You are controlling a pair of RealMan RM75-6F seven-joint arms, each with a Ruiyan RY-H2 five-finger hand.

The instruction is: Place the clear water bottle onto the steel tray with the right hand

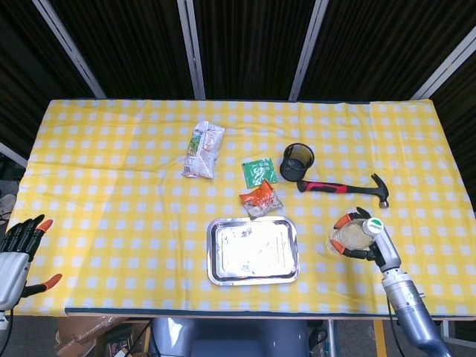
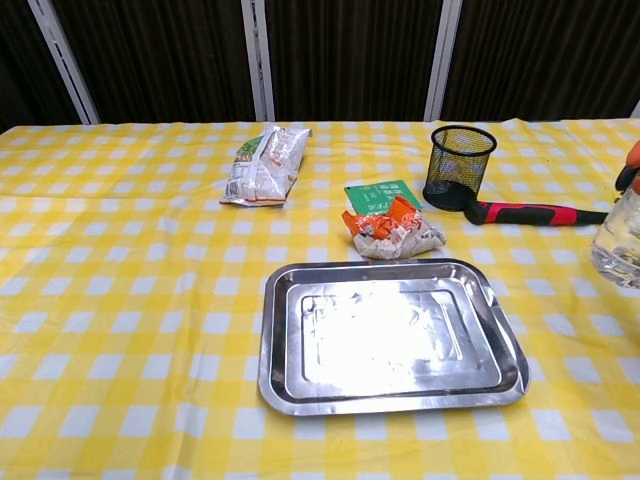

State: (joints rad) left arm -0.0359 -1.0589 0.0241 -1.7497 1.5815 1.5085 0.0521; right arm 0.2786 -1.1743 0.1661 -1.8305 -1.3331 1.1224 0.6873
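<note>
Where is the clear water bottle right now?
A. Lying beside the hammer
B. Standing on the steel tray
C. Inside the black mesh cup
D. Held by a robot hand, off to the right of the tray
D: the right hand grips the clear water bottle right of the steel tray, which holds nothing.
</note>
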